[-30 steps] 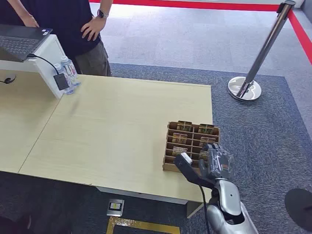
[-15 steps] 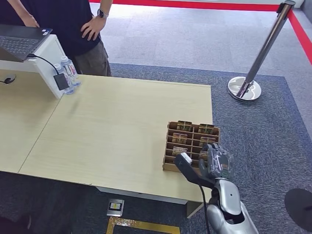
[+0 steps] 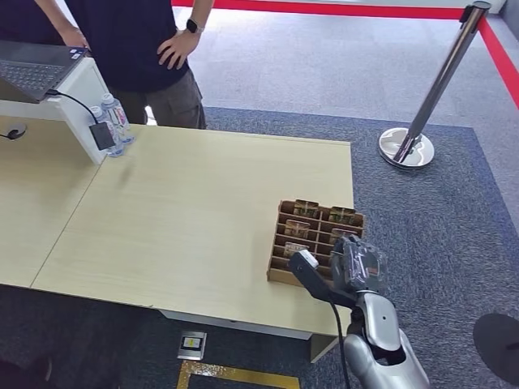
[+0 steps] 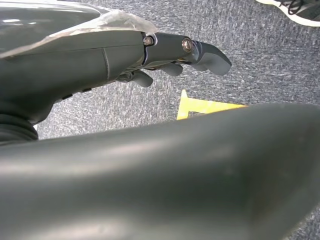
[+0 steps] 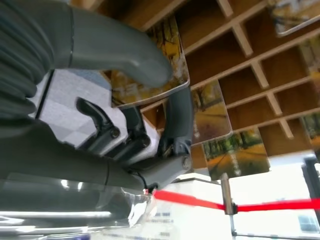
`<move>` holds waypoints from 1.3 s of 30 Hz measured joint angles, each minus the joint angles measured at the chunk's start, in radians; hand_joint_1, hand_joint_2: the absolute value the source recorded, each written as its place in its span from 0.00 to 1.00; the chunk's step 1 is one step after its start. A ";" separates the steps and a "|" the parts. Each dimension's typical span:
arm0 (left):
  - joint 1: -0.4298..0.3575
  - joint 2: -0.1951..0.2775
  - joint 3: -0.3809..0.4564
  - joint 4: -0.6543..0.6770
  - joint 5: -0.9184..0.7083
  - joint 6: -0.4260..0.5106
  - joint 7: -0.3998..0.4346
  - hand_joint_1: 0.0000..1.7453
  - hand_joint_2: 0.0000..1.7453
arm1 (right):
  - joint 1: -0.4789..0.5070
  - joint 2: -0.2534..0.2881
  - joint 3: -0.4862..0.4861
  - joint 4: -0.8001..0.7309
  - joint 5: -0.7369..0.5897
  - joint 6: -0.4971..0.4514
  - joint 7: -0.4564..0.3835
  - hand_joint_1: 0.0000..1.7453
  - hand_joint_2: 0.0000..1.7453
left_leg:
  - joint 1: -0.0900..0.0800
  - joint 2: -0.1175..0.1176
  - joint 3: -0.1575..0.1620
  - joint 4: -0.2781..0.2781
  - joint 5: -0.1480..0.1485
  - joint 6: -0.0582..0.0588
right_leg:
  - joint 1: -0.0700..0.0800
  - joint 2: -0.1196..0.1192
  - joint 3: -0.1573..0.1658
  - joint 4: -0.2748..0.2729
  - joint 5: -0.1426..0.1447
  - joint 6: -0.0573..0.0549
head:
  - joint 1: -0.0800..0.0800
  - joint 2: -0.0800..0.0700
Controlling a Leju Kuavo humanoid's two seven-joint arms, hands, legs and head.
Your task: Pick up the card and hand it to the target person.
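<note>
Table [image 3: 183, 211] held a cardboard rack [image 3: 288, 243] near its right corner; person [image 3: 140, 40] stood at the far side. Right hand [image 3: 358, 267] was at the rack, thumb and finger pinching a card [image 5: 151, 75] still in its slot. Left hand [image 4: 181, 50] hung over carpet, fingers apart, holding nothing.

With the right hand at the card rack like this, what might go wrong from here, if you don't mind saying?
The right hand pinches a card standing in the wooden rack; lifting may snag a divider or drag the rack. The rack sits near the table edge and might slide off. The person stands across the table, a long reach.
</note>
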 joint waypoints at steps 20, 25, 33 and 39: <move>0.000 0.000 0.015 0.002 0.004 0.003 -0.002 0.00 0.00 | -0.031 0.000 0.016 0.014 -0.014 -0.038 -0.028 1.00 1.00 | 0.000 0.000 0.000 0.000 0.000 0.000 | 0.000 0.000 0.000 0.000 0.000 0.000 | 0.000 0.000; 0.000 0.000 0.015 0.002 0.003 0.003 -0.003 0.00 0.00 | -0.043 -0.013 0.026 -0.062 0.001 -0.049 -0.044 1.00 1.00 | 0.000 0.000 0.000 0.000 0.000 0.000 | 0.000 0.000 0.000 0.000 0.000 0.000 | 0.000 0.000; 0.000 0.000 0.015 0.002 0.001 0.003 -0.005 0.00 0.00 | -0.066 -0.034 0.044 -0.138 0.006 -0.055 -0.055 1.00 1.00 | 0.000 0.000 -0.001 0.000 0.000 0.000 | 0.000 0.000 -0.001 0.000 0.000 0.000 | 0.000 0.000; -0.001 0.000 0.015 0.002 -0.005 0.003 -0.004 0.00 0.00 | -0.096 -0.044 0.062 -0.157 -0.042 -0.071 -0.093 1.00 1.00 | 0.000 0.000 -0.001 0.000 0.000 0.000 | 0.000 0.000 -0.001 0.000 0.000 0.000 | 0.000 0.000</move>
